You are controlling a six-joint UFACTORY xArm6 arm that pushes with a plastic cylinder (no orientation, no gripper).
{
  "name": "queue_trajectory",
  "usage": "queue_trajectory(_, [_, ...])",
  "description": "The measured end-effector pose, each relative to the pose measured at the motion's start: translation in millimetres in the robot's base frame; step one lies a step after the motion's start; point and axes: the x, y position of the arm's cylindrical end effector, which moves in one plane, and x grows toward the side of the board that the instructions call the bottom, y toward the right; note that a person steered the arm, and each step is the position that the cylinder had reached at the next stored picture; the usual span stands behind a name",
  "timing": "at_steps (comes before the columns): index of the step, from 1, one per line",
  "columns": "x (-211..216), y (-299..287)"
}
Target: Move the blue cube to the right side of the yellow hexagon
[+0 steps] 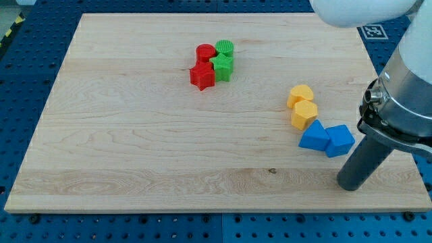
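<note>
The blue cube (339,140) lies at the view's lower right, touching a second blue block (314,136) on its left. The yellow hexagon (304,114) sits just above and left of them, touching the second blue block, with another yellow block (300,95) touching it from above. My tip (350,185) rests on the board below and slightly right of the blue cube, a short gap apart from it.
A cluster of a red cylinder (205,52), a red star (202,76), a green cylinder (225,48) and a green star (222,66) sits at the upper middle. The wooden board (135,135) ends close to the tip at the view's right and bottom.
</note>
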Motion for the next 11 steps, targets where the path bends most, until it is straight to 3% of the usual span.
queue_trajectory(2, [-0.4, -21.4])
queue_trajectory(3, [-18.3, 1.4])
queue_trajectory(7, [-84.2, -5.5])
queue_trajectory(10, [-91.0, -6.2])
queue_trajectory(11, [-75.4, -6.2])
